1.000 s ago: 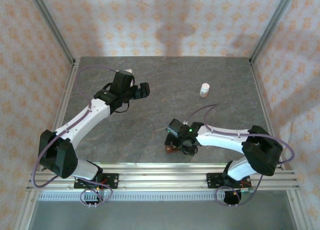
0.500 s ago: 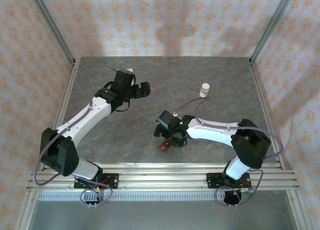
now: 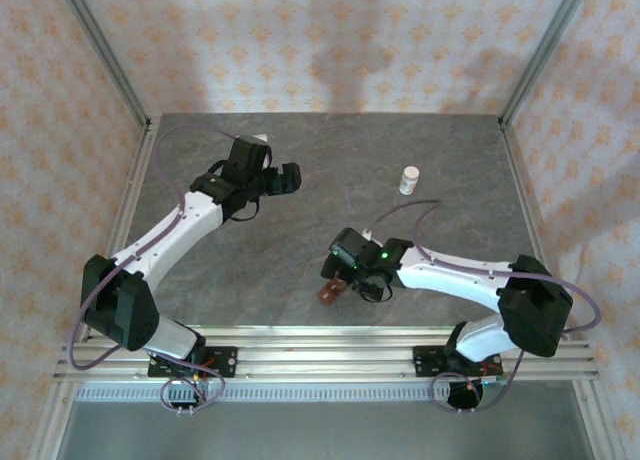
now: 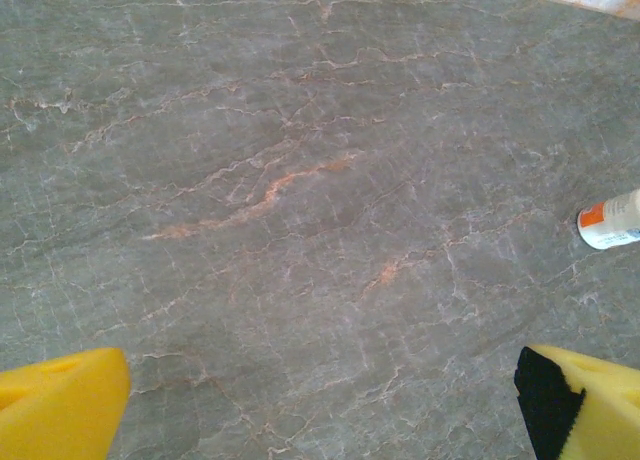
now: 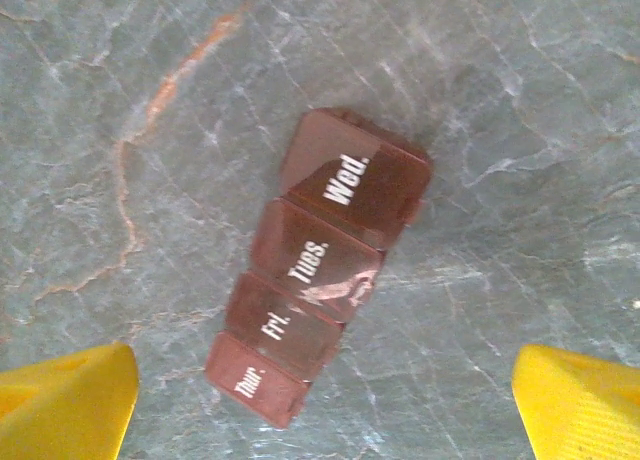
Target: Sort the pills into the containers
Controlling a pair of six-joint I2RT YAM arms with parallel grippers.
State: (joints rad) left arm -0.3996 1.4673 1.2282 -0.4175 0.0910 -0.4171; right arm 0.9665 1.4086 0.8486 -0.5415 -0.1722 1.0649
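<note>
Both gaping, empty, left gripper (image 4: 320, 405), right gripper (image 5: 322, 400)

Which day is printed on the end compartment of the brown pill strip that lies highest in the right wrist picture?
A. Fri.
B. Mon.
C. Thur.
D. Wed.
D: the top compartment of the pill strip reads Wed., with Tues., Fri. and Thur. below it.

The containers (image 5: 318, 265) are showing white words, one on each of the four brown lids. Going along the row, they are saying "Wed.", "Tues.", "Fri." and "Thur." The label on the white bottle (image 4: 612, 222) is looking too blurry to read.
</note>
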